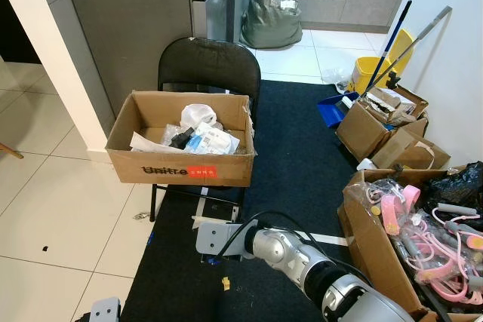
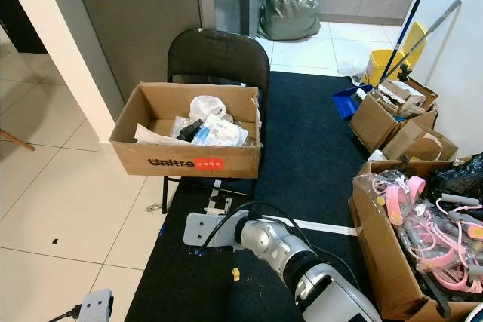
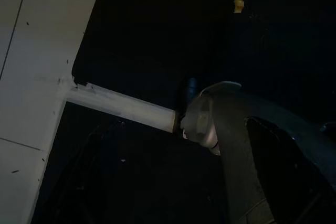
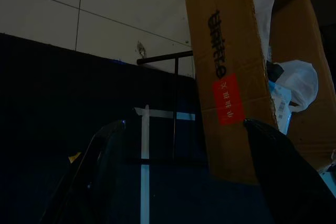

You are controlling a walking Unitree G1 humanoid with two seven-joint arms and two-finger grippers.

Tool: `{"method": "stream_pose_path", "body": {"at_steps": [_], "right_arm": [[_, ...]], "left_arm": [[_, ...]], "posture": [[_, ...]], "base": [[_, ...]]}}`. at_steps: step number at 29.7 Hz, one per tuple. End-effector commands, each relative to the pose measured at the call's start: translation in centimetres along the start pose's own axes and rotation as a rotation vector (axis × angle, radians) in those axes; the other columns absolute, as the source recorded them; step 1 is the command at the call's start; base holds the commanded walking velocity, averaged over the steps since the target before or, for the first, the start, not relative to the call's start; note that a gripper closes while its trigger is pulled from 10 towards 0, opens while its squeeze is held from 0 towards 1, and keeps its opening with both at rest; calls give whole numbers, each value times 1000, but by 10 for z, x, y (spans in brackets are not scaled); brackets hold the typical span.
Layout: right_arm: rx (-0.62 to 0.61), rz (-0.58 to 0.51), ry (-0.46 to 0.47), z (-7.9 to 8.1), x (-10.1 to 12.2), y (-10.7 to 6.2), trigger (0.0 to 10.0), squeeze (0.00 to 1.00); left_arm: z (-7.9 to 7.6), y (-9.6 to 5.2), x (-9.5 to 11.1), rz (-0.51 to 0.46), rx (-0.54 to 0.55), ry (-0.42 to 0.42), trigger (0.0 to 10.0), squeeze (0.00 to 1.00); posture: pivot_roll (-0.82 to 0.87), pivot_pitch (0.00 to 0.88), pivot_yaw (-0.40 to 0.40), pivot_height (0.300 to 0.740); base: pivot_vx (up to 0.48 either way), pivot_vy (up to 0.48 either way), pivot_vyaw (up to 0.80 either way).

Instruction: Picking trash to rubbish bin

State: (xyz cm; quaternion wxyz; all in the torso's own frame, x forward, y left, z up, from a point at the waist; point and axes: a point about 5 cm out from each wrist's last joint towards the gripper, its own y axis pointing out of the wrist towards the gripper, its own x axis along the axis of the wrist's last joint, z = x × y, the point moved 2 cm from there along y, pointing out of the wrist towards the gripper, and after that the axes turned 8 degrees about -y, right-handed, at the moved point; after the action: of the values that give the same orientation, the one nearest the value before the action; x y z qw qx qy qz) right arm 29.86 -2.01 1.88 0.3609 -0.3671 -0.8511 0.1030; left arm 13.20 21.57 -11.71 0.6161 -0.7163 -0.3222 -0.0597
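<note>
Dark carpet [image 1: 302, 156] carries a chair-borne cardboard box [image 1: 181, 162] serving as bin. Right end effector [image 4: 184, 182], fingers apart and empty, faces a yellow scrap [image 1: 225, 283] at six o'clock; left end effector's state cannot be told.

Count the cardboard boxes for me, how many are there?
4. One box sits on the black chair. One big box of pink stuff is at the right. Two smaller boxes stand by the wall. More may be hidden.

Past the right pincer's [image 4: 184, 182] spread fingers stands a trash-filled cardboard box [image 4: 236, 93] above dark carpet [image 4: 47, 103].
</note>
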Motion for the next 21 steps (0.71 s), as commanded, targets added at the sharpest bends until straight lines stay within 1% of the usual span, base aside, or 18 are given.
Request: {"method": "stream_pose_path", "body": {"at_steps": [1,21], "right_arm": [[-6,-8,1,-2,1,1,10000,0],[-7,-6,-2,-3,0,0,10000,0]], "left_arm": [[-1,-1,-7,24,-1,-3,10000,0],[-3,0,-10,35,-3,-4,10000,0]], "posture": [[87,0,26,740],[80,0,25,740]], "base": [[0,0,0],[0,0,0]]}}
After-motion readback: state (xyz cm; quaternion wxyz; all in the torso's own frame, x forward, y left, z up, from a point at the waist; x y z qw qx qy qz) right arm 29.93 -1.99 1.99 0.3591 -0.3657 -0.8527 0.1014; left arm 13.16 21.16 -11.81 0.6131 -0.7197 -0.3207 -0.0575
